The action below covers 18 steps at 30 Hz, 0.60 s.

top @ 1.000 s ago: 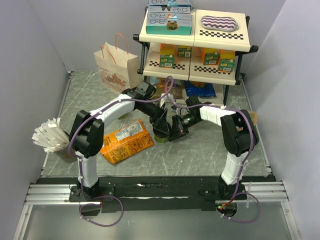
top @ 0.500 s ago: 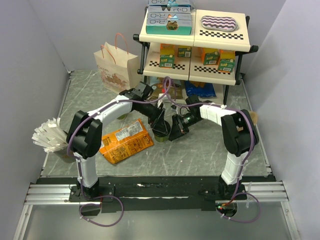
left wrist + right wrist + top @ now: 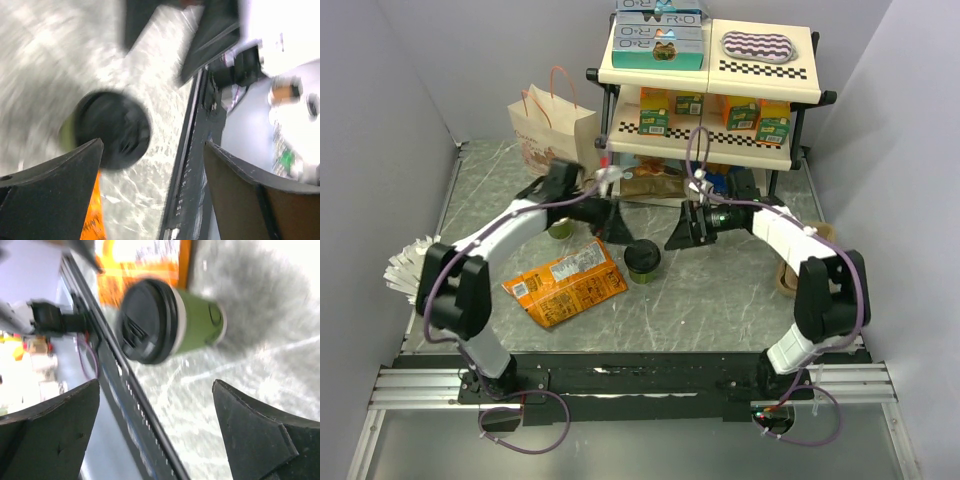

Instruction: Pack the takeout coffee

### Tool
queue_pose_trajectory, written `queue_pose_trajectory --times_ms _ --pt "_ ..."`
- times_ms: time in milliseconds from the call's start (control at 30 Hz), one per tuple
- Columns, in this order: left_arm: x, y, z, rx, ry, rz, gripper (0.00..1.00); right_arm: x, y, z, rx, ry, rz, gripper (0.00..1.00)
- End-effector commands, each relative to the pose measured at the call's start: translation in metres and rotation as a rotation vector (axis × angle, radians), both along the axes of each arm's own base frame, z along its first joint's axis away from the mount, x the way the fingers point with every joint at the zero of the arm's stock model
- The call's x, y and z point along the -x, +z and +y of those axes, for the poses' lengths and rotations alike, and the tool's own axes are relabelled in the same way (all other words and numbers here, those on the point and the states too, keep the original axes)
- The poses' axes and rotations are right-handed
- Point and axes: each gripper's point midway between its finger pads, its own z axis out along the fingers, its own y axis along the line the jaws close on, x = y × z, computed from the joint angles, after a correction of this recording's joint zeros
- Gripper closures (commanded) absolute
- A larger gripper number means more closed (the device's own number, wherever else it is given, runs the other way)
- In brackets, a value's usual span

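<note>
Takeout coffee (image 3: pixel 643 262) stands upright mid-counter (image 3: pixel 730 295), just right of the orange snack pouch (image 3: pixel 565 285). Left claw (image 3: pixel 618 238) and right claw (image 3: pixel 678 238) both hang wide open on either side of it, gripping nothing. Paper bag (image 3: pixel 552 135) sits upper left, can't see inside. My worry: an off-centre pinch tips the cup, or it snags the bag's floppy rim.

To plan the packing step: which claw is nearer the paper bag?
Left. The left claw hangs just left of the coffee cup, right of the paper bag; the right claw sits farther right, beyond the coffee cup.
</note>
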Motion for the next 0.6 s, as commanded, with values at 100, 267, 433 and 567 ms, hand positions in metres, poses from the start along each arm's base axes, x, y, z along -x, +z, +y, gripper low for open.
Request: queue_pose_trajectory --times_ms 100,267,433,567 --pt "-0.031 -0.018 0.045 0.047 0.320 0.236 0.11 -0.025 0.033 0.020 -0.188 -0.046 0.000 0.00" --pt "-0.039 -0.023 0.040 0.093 0.327 0.288 0.11 -0.030 0.019 0.027 -0.241 -0.023 0.090 0.05" --pt "-0.047 -0.039 0.035 0.093 0.316 0.360 0.11 -0.038 0.007 0.032 -0.261 -0.024 0.144 0.11" --pt "-0.052 -0.052 0.033 0.082 0.307 0.394 0.12 -0.038 0.001 0.035 -0.286 -0.009 0.190 0.17"
